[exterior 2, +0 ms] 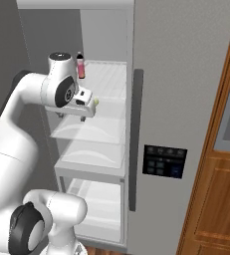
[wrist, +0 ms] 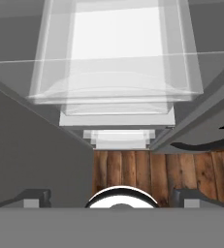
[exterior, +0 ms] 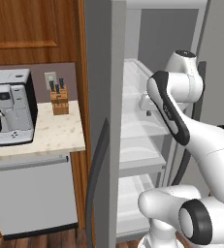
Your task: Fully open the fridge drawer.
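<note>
While my gripper (wrist: 111, 201) looks down with its two fingers spread wide and holding nothing, I see the fridge drawer (wrist: 114, 87) ahead of it and lower: a wide, see-through whitish bin with a curved ridge along its front, sticking out past the shelves (wrist: 117, 118).

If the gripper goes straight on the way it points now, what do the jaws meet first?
Probably the fridge drawer. In the hand view the gripper looks down on its arched front edge, with lower bins and wood floor beyond. Depth is unclear, so the jaws may pass just in front of that edge instead.
</note>
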Motion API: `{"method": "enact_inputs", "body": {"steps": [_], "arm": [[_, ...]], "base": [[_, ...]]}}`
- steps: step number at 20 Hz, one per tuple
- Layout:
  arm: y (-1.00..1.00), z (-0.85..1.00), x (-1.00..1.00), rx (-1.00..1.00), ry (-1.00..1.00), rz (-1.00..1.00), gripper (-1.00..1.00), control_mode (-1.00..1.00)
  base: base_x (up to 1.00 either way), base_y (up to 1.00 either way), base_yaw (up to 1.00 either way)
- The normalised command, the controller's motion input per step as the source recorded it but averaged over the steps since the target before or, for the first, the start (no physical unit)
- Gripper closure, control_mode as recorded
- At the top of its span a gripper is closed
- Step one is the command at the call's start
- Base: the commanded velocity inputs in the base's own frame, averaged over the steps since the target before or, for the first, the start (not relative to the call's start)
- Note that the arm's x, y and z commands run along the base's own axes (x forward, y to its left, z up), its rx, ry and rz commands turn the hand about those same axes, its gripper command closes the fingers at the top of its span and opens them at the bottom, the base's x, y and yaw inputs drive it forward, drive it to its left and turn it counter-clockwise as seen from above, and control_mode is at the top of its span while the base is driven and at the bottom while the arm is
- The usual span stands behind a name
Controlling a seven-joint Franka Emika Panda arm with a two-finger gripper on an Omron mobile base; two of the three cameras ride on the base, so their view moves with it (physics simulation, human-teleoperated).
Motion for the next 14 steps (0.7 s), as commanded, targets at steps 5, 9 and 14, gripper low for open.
{"method": "enact_inputs", "body": {"steps": [5, 9, 14], "arm": [[0.0, 0.0, 0.0, 0.0, 0.0, 0.0, -1.0, -1.0], [0.0, -0.19, 0.17, 0.0, 0.0, 0.0, -1.0, -1.0], [0.0, -0.27, 0.42, 0.0, 0.0, 0.0, -1.0, -1.0]], "base": [[0.0, 0.0, 0.0], [0.0, 0.0, 0.0], [0.0, 0.0, 0.0]]}}
